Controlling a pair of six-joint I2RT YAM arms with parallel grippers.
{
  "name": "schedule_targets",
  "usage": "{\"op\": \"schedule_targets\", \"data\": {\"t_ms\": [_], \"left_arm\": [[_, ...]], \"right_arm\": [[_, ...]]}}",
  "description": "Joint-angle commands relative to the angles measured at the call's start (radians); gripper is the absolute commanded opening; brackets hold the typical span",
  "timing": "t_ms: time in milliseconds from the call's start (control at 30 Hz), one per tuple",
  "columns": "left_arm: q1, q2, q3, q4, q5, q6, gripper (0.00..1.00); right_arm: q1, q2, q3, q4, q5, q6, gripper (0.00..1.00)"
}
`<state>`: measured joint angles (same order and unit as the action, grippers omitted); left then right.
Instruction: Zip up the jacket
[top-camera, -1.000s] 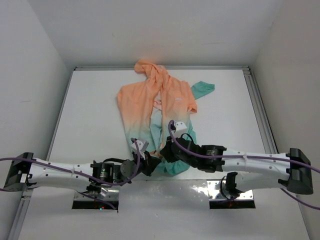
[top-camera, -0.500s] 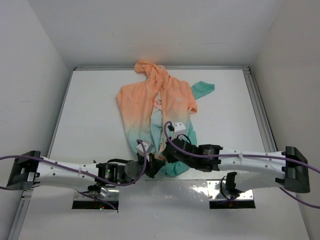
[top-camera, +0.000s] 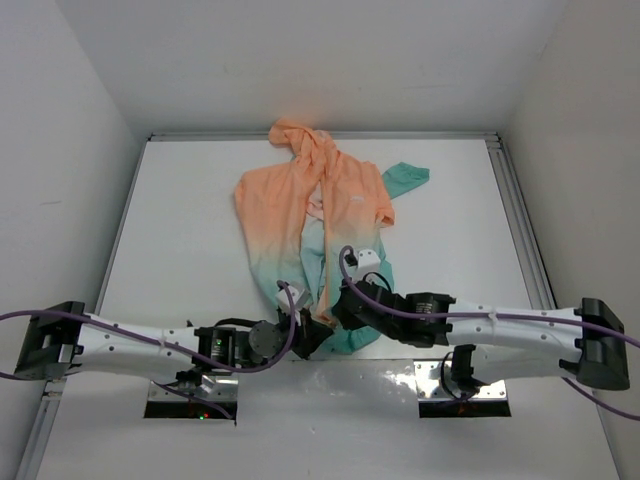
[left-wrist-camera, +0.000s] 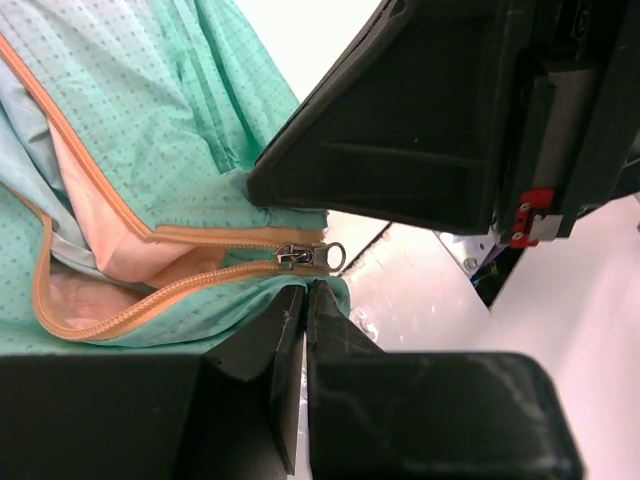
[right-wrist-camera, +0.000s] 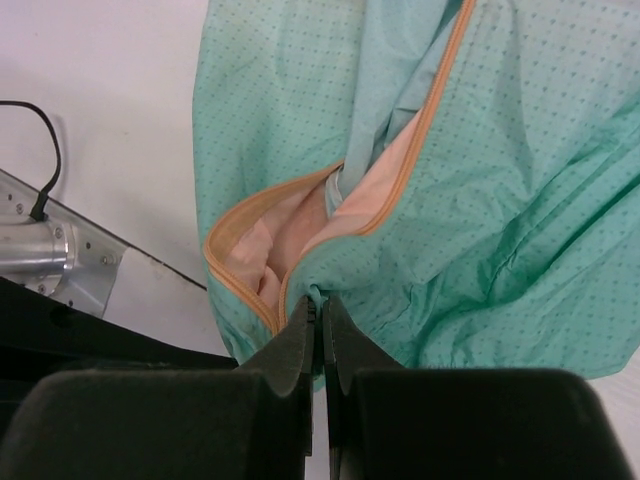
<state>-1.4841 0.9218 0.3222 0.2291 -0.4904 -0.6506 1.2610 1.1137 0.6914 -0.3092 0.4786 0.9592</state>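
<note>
The jacket (top-camera: 305, 200) lies on the white table, its peach hood at the far side and its teal hem (top-camera: 345, 330) toward me. The front zipper is open above the hem. Its metal slider (left-wrist-camera: 304, 256) sits at the bottom of the orange tape. My left gripper (left-wrist-camera: 306, 292) is shut, its tips pressed on the hem edge just under the slider. My right gripper (right-wrist-camera: 320, 300) is shut, pinching puckered teal fabric beside the zipper's lower end. In the top view the left gripper (top-camera: 316, 334) and the right gripper (top-camera: 345, 305) nearly touch at the hem.
The table (top-camera: 180, 220) is walled on the left, right and far sides. A teal sleeve (top-camera: 405, 178) sticks out to the right of the jacket. Two metal base plates (top-camera: 455, 385) lie at the near edge, close below the hem.
My left gripper has shifted slightly toward the near edge of the table. The right gripper has shifted only slightly and keeps its pinch.
</note>
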Motion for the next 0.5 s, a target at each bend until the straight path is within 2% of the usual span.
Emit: {"op": "schedule_targets", "data": {"t_ms": [0,33,100,133,200,267,300,467], "left_arm": [[-0.035,-0.001,-0.026,-0.039,0.230,0.019,0.00],[-0.035,0.002,-0.019,-0.046,0.230,0.017,0.00],[-0.035,0.014,-0.002,-0.076,0.240,0.026,0.08],[-0.035,0.021,-0.003,-0.082,0.249,0.035,0.20],[-0.035,0.029,0.011,-0.102,0.250,0.042,0.39],[-0.035,0.032,0.037,-0.154,0.251,0.054,0.44],[-0.035,0.029,0.049,-0.165,0.254,0.063,0.52],[-0.035,-0.040,0.081,-0.231,0.211,0.065,0.57]], "right_arm": [[-0.031,-0.058,-0.023,0.124,0.184,0.018,0.00],[-0.031,-0.069,-0.039,0.127,0.184,0.021,0.03],[-0.031,-0.094,-0.047,0.125,0.196,0.021,0.12],[-0.032,-0.098,-0.044,0.118,0.201,0.018,0.14],[-0.032,-0.121,-0.041,0.087,0.209,0.018,0.20],[-0.031,-0.147,-0.046,0.079,0.235,0.012,0.24],[-0.031,-0.156,-0.044,0.076,0.241,0.006,0.29],[-0.031,-0.212,-0.076,0.004,0.296,0.010,0.37]]}}
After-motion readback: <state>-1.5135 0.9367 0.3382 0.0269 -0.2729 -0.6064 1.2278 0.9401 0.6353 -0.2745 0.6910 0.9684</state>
